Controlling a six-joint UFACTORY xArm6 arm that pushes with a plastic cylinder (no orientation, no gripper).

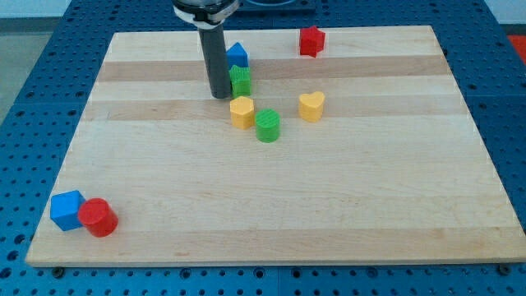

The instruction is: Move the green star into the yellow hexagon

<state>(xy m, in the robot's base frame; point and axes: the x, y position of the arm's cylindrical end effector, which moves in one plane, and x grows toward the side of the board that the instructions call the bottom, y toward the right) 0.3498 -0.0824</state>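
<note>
Camera view's bottom left holds a blue cube (66,210) touching a red cylinder (99,217) on the pale wooden board (329,205). Further up, a green cylinder (268,125) sits just beside the yellow hexagon (242,112), with a yellow heart (311,106) to the right. Beyond, my tip (221,95) touches the green star (241,80)'s left side, just above the hexagon; a blue block (237,55) and red block (311,40) lie farthest; no gripper exists to open or close.

Rod: straight, plain cylinder, dark grey to near black, matte, same width along its visible length. My tip (221,96) ends flat and blunt. Upper end set in a wider black round collar with a pale rim, cut by the view's top.
</note>
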